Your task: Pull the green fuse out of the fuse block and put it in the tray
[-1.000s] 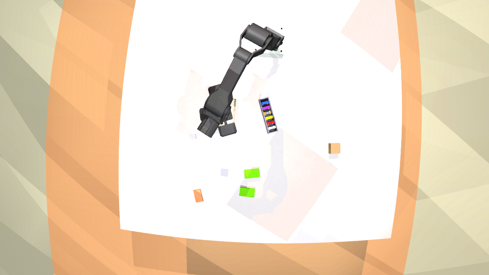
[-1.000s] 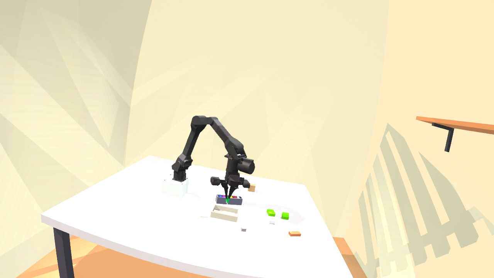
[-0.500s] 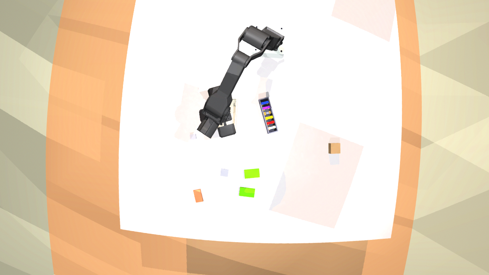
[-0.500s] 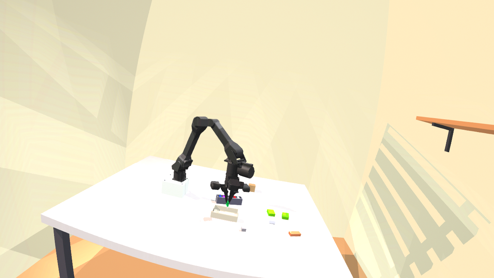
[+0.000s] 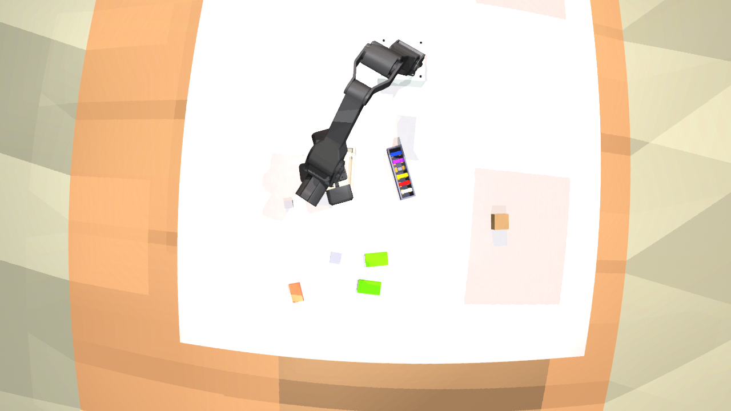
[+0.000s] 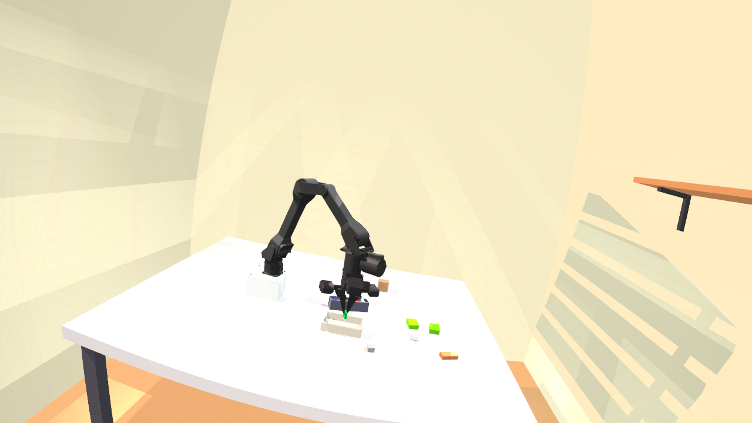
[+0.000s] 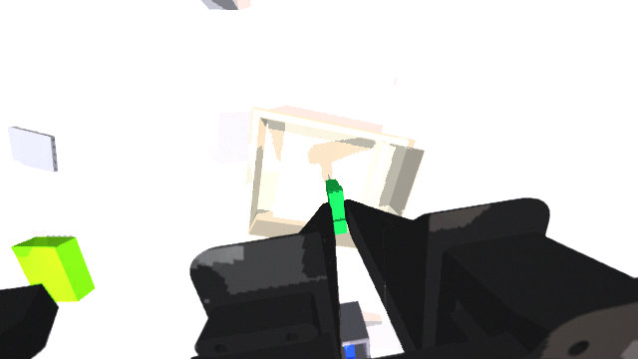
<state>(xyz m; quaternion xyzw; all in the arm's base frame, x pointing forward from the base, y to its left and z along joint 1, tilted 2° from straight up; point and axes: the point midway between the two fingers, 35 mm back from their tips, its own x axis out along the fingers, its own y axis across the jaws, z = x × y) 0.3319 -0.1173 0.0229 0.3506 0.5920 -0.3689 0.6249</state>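
Note:
My gripper [image 6: 345, 311] [image 7: 336, 207] is shut on the green fuse [image 6: 345, 316] [image 7: 336, 201], whose body points down with a thin prong at its lower end. The fuse hangs over the opening of the cream tray [image 5: 350, 173] [image 6: 341, 329] [image 7: 411, 172]; its exact height over the tray floor is hard to tell. In the top view the arm hides the fuse and most of the tray. The dark fuse block [image 5: 394, 173] [image 6: 346, 305] [image 7: 354, 321] stands beside the tray, apart from the gripper. It holds blue, magenta, yellow, red and white fuses, with a gap between magenta and yellow.
Two lime blocks [image 5: 376, 259] [image 5: 369, 287] [image 6: 412, 324] [image 6: 434, 328], an orange block [image 5: 296, 292] [image 6: 448, 355], a pale flat piece [image 5: 335, 257] [image 6: 414, 338] and a small grey cube [image 5: 288, 203] [image 6: 371, 348] lie around. A tan block [image 5: 501, 221] [image 6: 383, 285] stands farther off, beyond the fuse block.

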